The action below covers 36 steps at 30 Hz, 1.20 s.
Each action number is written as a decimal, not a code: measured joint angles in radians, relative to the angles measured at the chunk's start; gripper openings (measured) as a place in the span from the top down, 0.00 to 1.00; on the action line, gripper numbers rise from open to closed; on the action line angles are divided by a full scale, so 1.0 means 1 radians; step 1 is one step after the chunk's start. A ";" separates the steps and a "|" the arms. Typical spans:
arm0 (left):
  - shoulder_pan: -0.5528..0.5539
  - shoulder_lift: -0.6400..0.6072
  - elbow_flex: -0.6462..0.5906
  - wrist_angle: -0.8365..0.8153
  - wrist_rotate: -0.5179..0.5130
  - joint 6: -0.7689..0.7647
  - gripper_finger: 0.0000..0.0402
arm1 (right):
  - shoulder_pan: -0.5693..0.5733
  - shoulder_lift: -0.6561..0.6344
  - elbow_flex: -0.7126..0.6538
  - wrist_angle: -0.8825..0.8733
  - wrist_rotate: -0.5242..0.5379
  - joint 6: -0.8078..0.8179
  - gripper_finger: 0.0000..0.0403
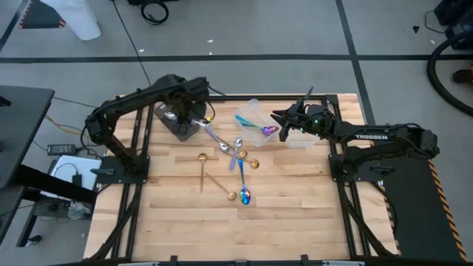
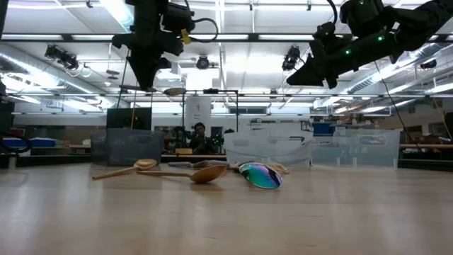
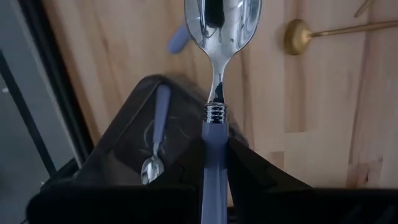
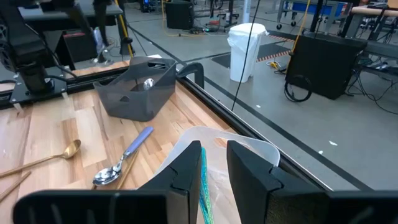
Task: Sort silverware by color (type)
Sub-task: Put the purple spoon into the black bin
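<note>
My left gripper (image 3: 214,174) hovers at the dark tub's (image 1: 181,131) near-right edge, shut on a silver spoon (image 3: 222,22) with a lavender handle. A matching spoon (image 3: 154,140) lies inside that tub. My right gripper (image 4: 214,158) hangs open above the clear tub (image 1: 250,109), touching nothing. In that tub lies an iridescent spoon (image 1: 267,130) whose teal handle (image 4: 202,180) shows in the gap between the fingers. Several more spoons lie on the wood between the arms: gold ones (image 1: 202,157), silver ones (image 1: 224,147) and an iridescent one (image 1: 245,196). My left gripper pinches the lavender handle (image 3: 214,140) between its two fingers, just behind the ribbed collar where the handle meets the silver neck. The fingers point down from above. The spoon is lifted clear and lies about level, its bowl (image 2: 173,91) sticking out toward the table's right.
Another gold spoon (image 1: 253,164) and a gold one (image 1: 231,196) lie mid-table beside the iridescent spoon. Bare wood runs along the table's near half (image 1: 222,229). A person (image 2: 199,134) sits far behind the table.
</note>
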 joint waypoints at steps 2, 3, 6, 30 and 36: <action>0.026 -0.013 0.000 -0.001 0.000 0.013 0.86 | 0.000 0.000 0.000 -0.001 0.000 0.000 0.78; 0.041 -0.020 0.000 0.000 0.000 0.018 0.86 | 0.000 0.000 0.000 -0.002 0.000 0.000 0.78; 0.078 -0.037 0.000 0.004 -0.001 0.047 0.86 | 0.000 0.000 0.000 -0.009 0.000 0.001 0.78; 0.320 -0.038 -0.198 0.149 -0.106 0.201 0.86 | 0.000 0.000 0.000 -0.028 0.000 0.020 0.78; 0.340 -0.038 -0.198 0.174 -0.107 0.201 0.86 | 0.000 0.000 0.000 -0.031 0.000 0.023 0.78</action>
